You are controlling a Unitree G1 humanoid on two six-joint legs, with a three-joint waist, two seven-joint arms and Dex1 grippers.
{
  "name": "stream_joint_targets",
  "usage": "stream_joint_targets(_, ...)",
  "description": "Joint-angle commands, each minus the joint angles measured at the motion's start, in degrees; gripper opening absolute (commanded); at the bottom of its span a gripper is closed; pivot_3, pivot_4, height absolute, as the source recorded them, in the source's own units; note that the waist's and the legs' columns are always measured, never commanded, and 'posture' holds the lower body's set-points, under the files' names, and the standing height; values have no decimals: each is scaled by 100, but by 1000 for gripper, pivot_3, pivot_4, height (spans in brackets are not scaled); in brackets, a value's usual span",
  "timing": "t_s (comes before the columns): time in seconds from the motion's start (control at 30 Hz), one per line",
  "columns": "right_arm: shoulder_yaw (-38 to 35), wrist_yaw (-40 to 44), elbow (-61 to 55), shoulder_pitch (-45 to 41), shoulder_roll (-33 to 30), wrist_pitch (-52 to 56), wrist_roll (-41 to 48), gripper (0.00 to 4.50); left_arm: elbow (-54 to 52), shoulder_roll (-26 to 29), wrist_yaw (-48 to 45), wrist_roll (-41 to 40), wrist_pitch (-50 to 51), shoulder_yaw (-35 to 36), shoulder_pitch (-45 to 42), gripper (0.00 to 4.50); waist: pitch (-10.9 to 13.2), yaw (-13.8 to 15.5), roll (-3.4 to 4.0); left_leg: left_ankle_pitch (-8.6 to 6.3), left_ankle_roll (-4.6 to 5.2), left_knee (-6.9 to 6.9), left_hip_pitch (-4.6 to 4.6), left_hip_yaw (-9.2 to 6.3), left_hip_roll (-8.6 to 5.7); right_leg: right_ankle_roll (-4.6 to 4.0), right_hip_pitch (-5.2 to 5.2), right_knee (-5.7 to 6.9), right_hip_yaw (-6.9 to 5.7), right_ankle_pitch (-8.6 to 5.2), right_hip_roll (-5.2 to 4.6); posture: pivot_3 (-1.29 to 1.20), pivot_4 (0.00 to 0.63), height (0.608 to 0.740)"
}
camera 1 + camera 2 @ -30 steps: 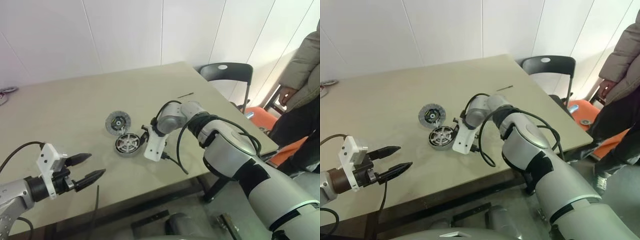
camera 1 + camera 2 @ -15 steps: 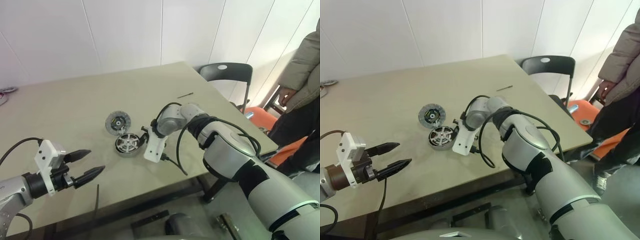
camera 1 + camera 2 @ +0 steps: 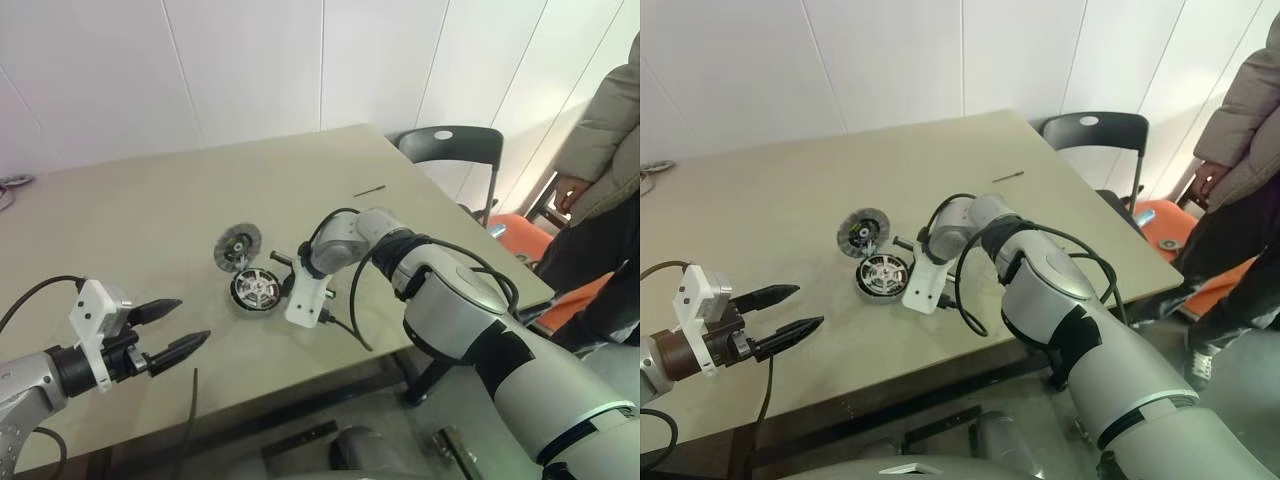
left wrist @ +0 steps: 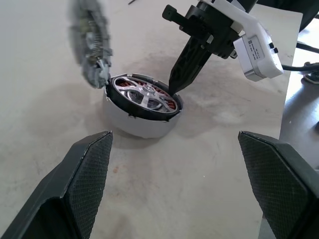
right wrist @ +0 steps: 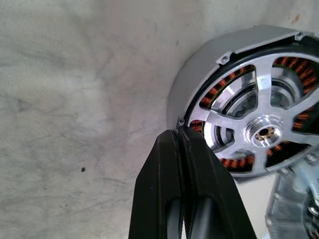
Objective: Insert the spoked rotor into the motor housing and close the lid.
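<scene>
The spoked rotor (image 5: 259, 130) sits inside the motor housing (image 3: 255, 289), and copper windings show between its silver spokes. The grey lid (image 3: 236, 246) is tipped up on edge just behind the housing and looks blurred in the left wrist view (image 4: 89, 45). My right gripper (image 5: 179, 135) is shut, its tip pressed against the housing's rim (image 4: 174, 88) with nothing between the fingers. My left gripper (image 3: 175, 330) is open near the table's front edge, well short of the housing.
A thin dark stick (image 3: 370, 190) lies farther back on the beige table (image 3: 120, 220). A black chair (image 3: 450, 150) and an orange seat (image 3: 520, 235) stand off the right edge, beside a person (image 3: 600, 150). A black cable (image 3: 345, 325) loops from my right wrist.
My right gripper's fingers have closed at the housing's rim. The lid, already tipped up before, has changed its tilt. The left arm has stayed still.
</scene>
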Motion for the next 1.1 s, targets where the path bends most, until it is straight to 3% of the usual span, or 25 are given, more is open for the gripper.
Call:
stream_joint_targets(0.03, -45, -12, -39, -143, 52, -12, 62, 39, -45, 13, 24, -16, -83, 59, -97, 4325, 0, 2, 0, 0, 0, 0, 0, 0, 0, 0, 0, 0, 0, 0, 0, 0, 0, 740)
stream_joint_targets(0.17, -22, -91, -60, -218, 41, 2, 15, 39, -7, 1, 23, 5, -104, 3, -145, 4325, 1, 2, 0, 0, 0, -1, 0, 0, 0, 0, 0, 0, 0, 0, 0, 0, 0, 740)
stream_joint_targets(0.27, -478, 925, 26, -271, 93, -78, 630, 39, 37, -7, 15, 28, -123, -55, -191, 4325, 2, 10, 0, 0, 0, -2, -2, 0, 0, 0, -2, -1, 0, 0, 0, 0, 0, 740)
stream_joint_targets(0.4, -1238, 2937, 92, -176, 229, 395, 1645, 39, 87, -29, 6, 60, -153, -149, -269, 4325, 4, 18, -4, 0, 0, -14, -3, 0, 0, 1, -1, -7, -3, 1, 3, 0, 0, 740)
stream_joint_targets(0.63, -1756, 4155, -195, -100, 310, 1170, 2313, 39, 166, -34, 10, 107, -182, -271, -384, 4325, 5, 20, -6, 0, 0, -26, -4, -3, -1, -5, -3, -10, -8, 7, -1, 0, 0, 740)
stream_joint_targets(0.73, -1788, 4373, -288, -116, 299, 1500, 2356, 39, 203, -40, 6, 127, -190, -343, -465, 4325, 6, 21, -6, 0, 0, -31, -4, -3, -1, -5, -6, -10, -8, 6, 0, 0, 0, 740)
stream_joint_targets(1.1, -1452, 3954, -399, 42, 307, 2384, 1924, 39, 305, -49, 6, 179, -250, -520, -617, 4325, 4, 21, -8, 0, 0, -45, -2, -1, -3, -9, -12, -11, -7, 4, 1, 0, 0, 740)
